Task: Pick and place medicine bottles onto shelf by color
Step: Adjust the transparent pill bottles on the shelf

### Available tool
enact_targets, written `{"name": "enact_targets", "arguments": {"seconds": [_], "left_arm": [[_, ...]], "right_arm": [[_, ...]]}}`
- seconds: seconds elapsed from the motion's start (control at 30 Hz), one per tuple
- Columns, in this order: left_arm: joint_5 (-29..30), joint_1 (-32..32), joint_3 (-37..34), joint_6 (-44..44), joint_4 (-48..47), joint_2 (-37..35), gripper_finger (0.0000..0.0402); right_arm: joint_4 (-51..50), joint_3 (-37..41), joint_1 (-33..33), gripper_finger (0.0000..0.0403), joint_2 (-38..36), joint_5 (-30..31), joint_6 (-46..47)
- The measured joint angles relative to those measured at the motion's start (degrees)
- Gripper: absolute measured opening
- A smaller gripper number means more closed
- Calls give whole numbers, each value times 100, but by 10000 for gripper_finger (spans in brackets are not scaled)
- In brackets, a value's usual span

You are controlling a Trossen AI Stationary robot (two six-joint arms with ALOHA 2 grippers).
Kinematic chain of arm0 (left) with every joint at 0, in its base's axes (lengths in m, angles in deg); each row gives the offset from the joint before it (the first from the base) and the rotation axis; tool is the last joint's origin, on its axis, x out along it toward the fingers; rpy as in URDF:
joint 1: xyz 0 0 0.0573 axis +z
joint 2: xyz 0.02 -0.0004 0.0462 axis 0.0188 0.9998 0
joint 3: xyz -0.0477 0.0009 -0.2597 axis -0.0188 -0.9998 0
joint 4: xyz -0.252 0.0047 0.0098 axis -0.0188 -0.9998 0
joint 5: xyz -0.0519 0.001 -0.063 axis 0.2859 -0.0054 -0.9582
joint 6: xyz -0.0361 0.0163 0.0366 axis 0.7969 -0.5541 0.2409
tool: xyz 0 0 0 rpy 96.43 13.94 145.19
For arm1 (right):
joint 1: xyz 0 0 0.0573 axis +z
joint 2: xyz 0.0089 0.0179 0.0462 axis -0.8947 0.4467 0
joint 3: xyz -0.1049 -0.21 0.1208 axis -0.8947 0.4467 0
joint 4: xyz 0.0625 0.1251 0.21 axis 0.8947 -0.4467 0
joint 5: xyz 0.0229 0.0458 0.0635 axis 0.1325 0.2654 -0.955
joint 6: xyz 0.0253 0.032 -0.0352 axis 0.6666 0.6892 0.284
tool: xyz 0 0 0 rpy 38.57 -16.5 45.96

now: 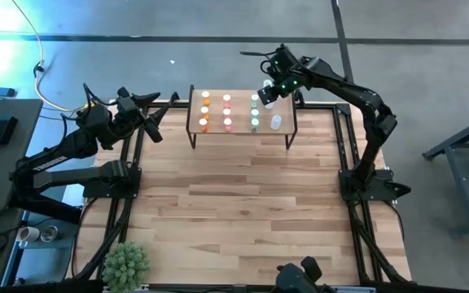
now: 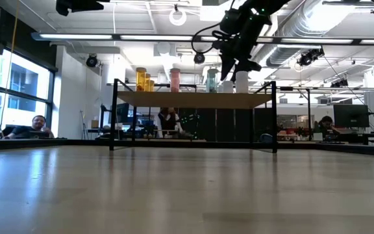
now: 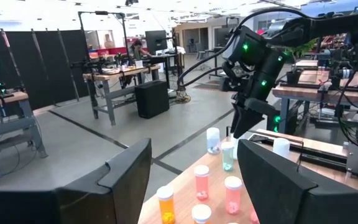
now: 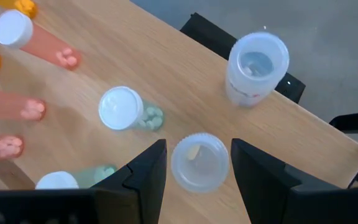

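The right gripper (image 4: 197, 163) hangs over the shelf (image 1: 281, 134), fingers open on each side of a clear medicine bottle (image 4: 199, 163), not squeezing it. The bottle looks small, light, hard plastic, smooth and round, so it may slip; grab its sides under the cap. The left gripper (image 3: 191, 180) waits open beside the shelf.
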Motion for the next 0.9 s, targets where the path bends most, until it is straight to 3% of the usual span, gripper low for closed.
{"name": "enact_targets", "arguments": {"seconds": [0.9], "left_arm": [[2, 0, 0, -2, 0, 0, 229]], "right_arm": [[-532, 0, 0, 169, 0, 30, 160]]}}
